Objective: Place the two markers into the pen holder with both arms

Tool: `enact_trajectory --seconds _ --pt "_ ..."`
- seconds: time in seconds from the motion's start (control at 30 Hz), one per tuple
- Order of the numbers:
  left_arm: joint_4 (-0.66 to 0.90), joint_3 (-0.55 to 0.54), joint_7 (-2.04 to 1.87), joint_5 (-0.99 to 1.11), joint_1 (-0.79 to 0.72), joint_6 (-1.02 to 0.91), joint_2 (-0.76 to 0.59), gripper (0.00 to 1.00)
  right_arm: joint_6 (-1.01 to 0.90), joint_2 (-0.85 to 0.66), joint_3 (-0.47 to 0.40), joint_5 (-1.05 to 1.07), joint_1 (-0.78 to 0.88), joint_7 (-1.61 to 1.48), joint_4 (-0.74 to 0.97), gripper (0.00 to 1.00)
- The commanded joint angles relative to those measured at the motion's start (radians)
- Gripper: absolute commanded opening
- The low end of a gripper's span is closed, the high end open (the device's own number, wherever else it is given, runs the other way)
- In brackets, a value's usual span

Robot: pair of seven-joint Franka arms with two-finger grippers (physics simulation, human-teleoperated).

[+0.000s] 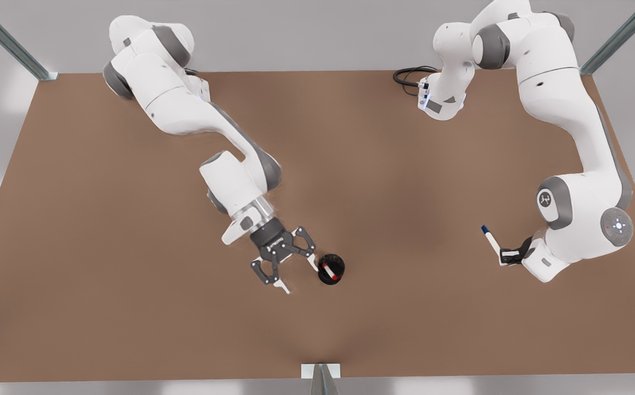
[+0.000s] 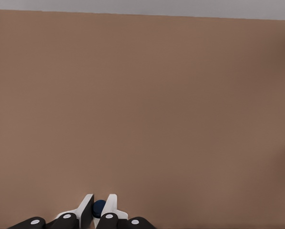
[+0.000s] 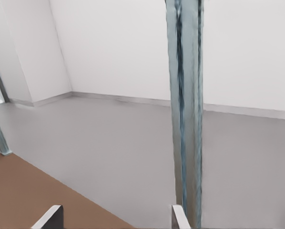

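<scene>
Front view showed you the right gripper [image 1: 297, 268] spread wide beside the pen holder [image 1: 331, 269], the red marker [image 1: 328, 270] lying inside it. Your left gripper [image 1: 507, 255], at the front view's right, was clamped on the blue marker [image 1: 490, 239] above the table [image 1: 103, 274].

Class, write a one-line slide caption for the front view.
Red marker in the pen holder beside the open right gripper; left gripper holds the blue marker.
</scene>
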Motion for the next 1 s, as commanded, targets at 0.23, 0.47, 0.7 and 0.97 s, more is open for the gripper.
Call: enact_trajectory --seconds 0.23,0.47,0.7,0.97 --pt "0.067 -0.150 -0.008 -0.076 -0.219 0.341 0.042 0.21 -1.402 -0.472 -0.058 0.193 -0.295 0.130 -0.295 1.00" --pt "0.079 -0.284 -0.229 -0.244 -0.245 0.813 0.132 0.21 -1.278 -0.424 -0.138 0.213 -0.265 0.005 -0.258 1.00" --pt "0.061 -0.305 -0.228 -0.245 -0.282 0.815 0.171 0.21 -1.295 -0.430 -0.137 0.238 -0.288 0.004 -0.261 1.00" --pt "0.030 -0.304 -0.205 -0.239 -0.280 0.766 0.171 0.21 -1.295 -0.426 -0.137 0.239 -0.289 0.004 -0.261 1.00"
